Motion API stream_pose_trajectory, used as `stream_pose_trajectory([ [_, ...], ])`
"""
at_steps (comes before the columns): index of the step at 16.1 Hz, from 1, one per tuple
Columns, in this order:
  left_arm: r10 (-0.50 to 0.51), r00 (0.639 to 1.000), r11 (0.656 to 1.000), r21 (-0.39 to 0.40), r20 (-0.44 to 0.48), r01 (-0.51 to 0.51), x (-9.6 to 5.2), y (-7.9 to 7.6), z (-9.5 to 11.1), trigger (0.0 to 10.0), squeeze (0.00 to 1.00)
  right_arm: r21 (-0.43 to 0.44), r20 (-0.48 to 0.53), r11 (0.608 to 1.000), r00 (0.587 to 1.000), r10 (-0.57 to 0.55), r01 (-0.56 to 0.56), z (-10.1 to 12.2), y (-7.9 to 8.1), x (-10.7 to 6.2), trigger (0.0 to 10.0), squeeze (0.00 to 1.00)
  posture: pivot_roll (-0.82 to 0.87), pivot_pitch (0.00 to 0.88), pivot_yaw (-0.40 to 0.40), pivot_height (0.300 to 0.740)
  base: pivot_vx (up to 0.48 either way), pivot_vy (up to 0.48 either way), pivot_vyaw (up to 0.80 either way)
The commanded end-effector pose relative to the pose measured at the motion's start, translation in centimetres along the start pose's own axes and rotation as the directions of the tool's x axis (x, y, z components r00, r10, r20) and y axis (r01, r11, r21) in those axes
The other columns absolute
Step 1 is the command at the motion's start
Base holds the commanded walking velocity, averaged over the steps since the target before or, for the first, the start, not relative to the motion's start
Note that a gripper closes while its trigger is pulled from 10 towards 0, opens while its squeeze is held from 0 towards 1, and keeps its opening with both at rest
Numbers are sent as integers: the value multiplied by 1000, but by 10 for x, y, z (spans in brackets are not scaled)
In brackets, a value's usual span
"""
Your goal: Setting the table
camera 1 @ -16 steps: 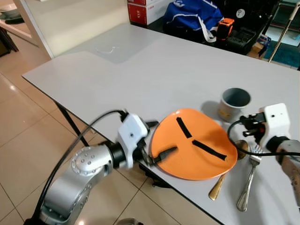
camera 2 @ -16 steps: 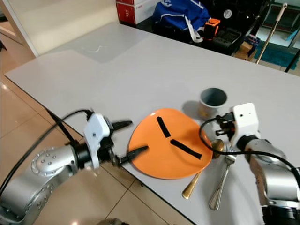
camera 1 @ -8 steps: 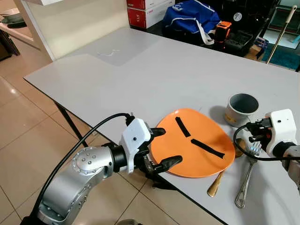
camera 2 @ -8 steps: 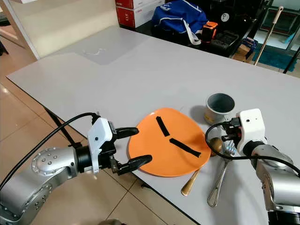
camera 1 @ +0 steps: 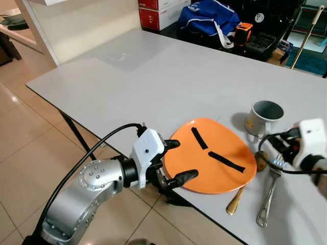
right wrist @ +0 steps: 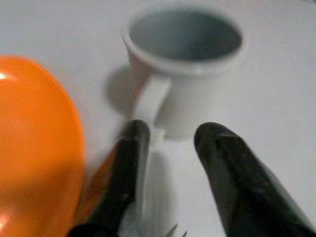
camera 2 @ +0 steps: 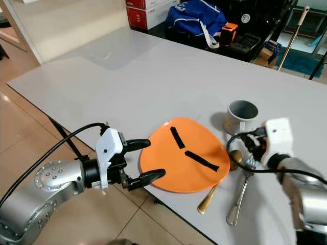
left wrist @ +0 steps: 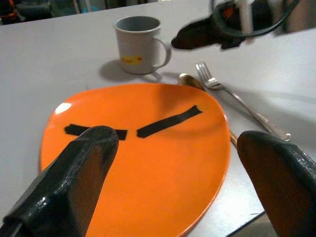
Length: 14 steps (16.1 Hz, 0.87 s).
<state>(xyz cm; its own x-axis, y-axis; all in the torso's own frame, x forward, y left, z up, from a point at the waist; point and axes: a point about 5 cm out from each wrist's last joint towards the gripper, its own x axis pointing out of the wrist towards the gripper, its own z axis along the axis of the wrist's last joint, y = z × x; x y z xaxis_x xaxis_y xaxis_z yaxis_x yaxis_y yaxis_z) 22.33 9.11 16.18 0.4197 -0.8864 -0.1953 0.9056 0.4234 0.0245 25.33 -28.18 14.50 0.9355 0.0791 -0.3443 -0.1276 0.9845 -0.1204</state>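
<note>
An orange plate (camera 1: 209,155) with two black tape strips lies on the grey table (camera 1: 127,87) near its front edge. My left gripper (camera 1: 179,161) is open at the plate's near left rim, one finger on each side, not touching it. A grey mug (camera 1: 265,116) stands behind the plate on the right. A golden spoon (camera 1: 240,196) and a silver fork (camera 1: 268,196) lie to the right of the plate. My right gripper (right wrist: 173,132) is open just in front of the mug's handle (right wrist: 150,101), above the fork's tines, holding nothing.
A blue bag (camera 1: 209,15), red and white boxes (camera 1: 158,10) and black cases stand beyond the table's far edge. The table's front edge runs just under the plate, with tiled floor (camera 1: 30,148) below. Bare tabletop stretches to the left and back.
A second ago my left gripper's lower finger was already at the plate's rim; the gripper has since shifted only slightly. The right gripper has shifted slightly and looks blurred.
</note>
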Motion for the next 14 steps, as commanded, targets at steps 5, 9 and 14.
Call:
stream_pose_trajectory([
  [5, 234, 969, 972, 8, 76, -235, -6, 19, 7, 10000, 0, 36, 248, 999, 968, -42, 34, 50, -8, -54, 10000, 0, 5, 24, 58, 740, 0, 96, 0],
  [9, 445, 888, 890, 58, 117, -453, -1, 42, 16, 10000, 0, 192, 407, 976, 897, -170, 99, 43, 56, -35, 10000, 0, 7, 32, 63, 740, 0, 480, 0],
  [14, 571, 809, 806, 92, 137, -584, -1, 56, 20, 10000, 0, 258, 430, 962, 880, -199, 92, 44, 85, -23, 10000, 0, 11, 31, 60, 740, 0, 480, 0],
])
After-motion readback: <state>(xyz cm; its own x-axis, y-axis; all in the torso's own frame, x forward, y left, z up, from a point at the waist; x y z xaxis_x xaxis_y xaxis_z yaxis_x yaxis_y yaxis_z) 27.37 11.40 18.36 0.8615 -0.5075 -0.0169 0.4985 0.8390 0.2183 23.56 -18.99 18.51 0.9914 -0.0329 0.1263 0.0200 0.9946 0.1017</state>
